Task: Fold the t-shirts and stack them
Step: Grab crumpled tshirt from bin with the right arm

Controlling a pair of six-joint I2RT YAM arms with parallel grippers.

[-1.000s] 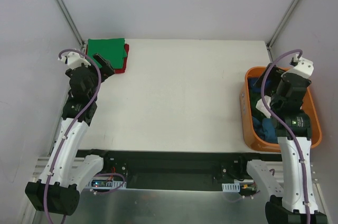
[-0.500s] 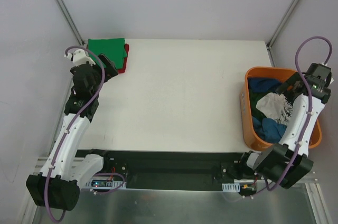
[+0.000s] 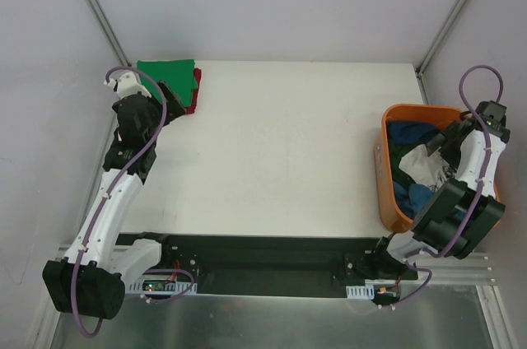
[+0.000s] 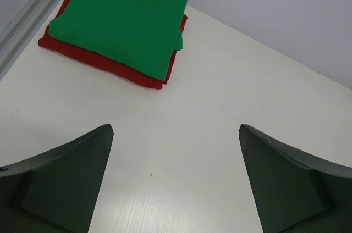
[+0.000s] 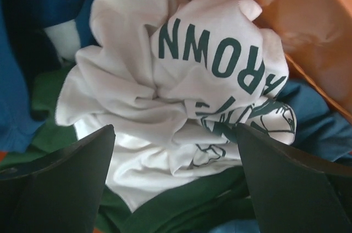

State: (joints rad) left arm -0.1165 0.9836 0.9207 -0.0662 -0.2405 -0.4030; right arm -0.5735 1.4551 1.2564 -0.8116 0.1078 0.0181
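Crumpled white t-shirt, seen from the right wrist, is showing dark green block letters. "ROWN" is reading on the upper fold, similar partly creased letters are running across the lower fold, and the remaining characters are staying illegible.

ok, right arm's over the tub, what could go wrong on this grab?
1. The white tee lies crumpled on blue cloth; the open right gripper could pinch a second shirt along with it.
2. It sits close to the tub wall; the gripper may hit it.
3. Grabbing the bunched middle leaves no clean edge to fold.
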